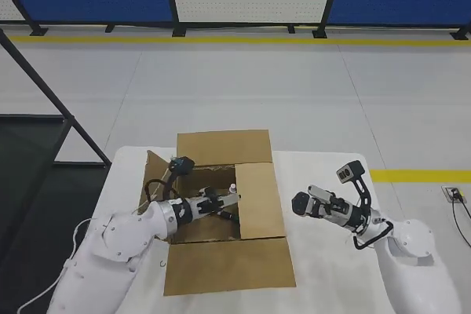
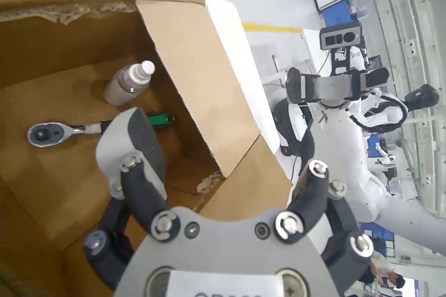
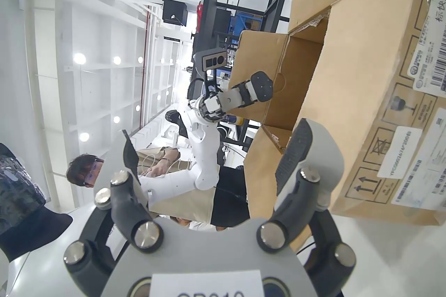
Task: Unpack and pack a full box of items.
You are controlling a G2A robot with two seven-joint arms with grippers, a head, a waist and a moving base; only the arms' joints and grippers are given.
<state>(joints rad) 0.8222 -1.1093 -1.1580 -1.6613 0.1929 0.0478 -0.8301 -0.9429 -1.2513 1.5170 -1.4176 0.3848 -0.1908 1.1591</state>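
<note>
While the left gripper (image 1: 226, 206) is held spread and empty above the open cardboard box (image 1: 228, 271) at the middle of the table (image 1: 330, 271), and the right gripper (image 1: 302, 201) is held likewise over the table just right of it, a left finger (image 2: 139, 138) hides part of the green handle of the ratchet wrench (image 2: 45, 134) on the box floor. Farther in, by the right wall, sits a white-capped bottle (image 2: 127, 86).

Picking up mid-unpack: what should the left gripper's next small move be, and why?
Probably lower the left gripper onto the ratchet. It is open and empty above the box; the ratchet lies flat on the box floor, partly under one finger, near the bottle.
</note>
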